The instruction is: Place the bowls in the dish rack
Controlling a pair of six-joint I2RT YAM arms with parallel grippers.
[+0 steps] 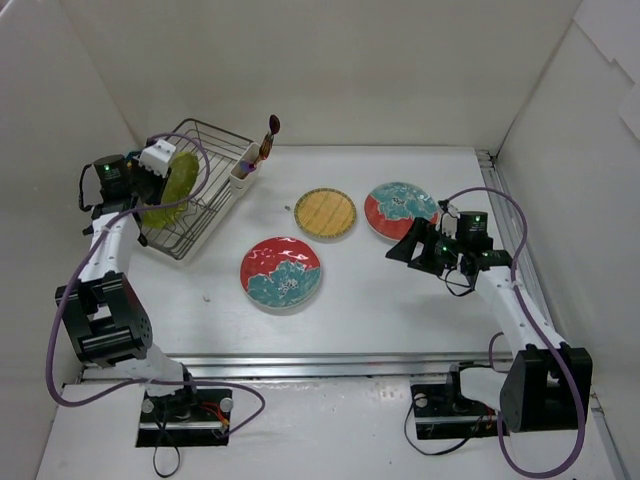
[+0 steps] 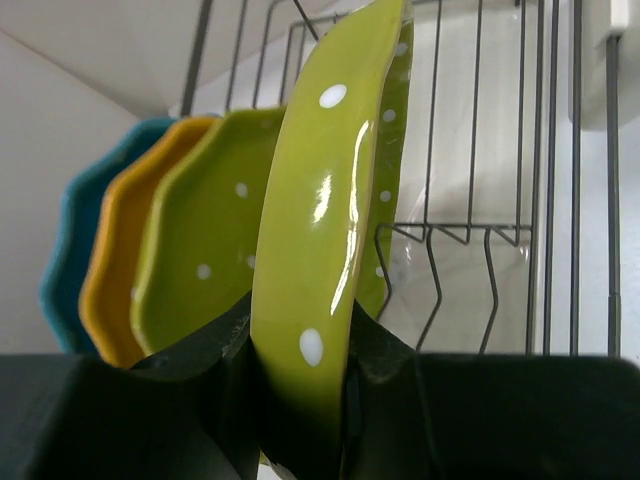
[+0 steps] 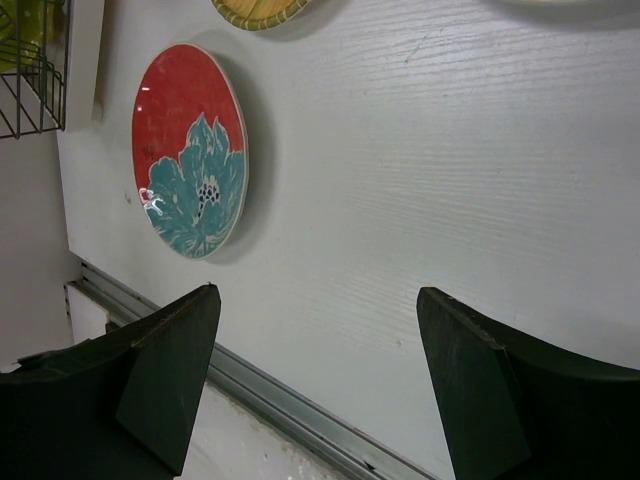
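Silver wire made up the dish rack (image 1: pixel 215 205), which sat angled at the far left of the table (image 1: pixel 400 320), close to the back wall. Seen from the left wrist, three dishes stood in it on edge, side by side: the blue bowl (image 2: pixel 65 250) furthest left, then the orange bowl (image 2: pixel 112 270), then a green bowl (image 2: pixel 200 240) with white dots. Just to their right, the left gripper (image 2: pixel 300 350) was closed narrowly on the rim of the second green bowl (image 2: pixel 325 200), holding it upright at the rack. Whether that dish rested in a slot could not be told. Bare tines showed to the right of it. A white utensil cup (image 1: pixel 243 172) hung on the rack's right-hand corner, with a brown brush-like utensil (image 1: pixel 268 140) sticking up out of it.

Further right, three dishes lay flat on the table, apart from one another. A red-and-teal bowl (image 1: pixel 281 272) was nearest the arms, the tan woven bowl (image 1: pixel 325 213) lay behind it to the right, and a second red-and-teal bowl (image 1: pixel 400 208) sat nearer the back right. The right gripper (image 1: pixel 405 250) hovered above the table just in front of that last dish, its jaws wide apart with nothing between them. Its own camera looked across bare tabletop toward the nearer red-and-teal dish.
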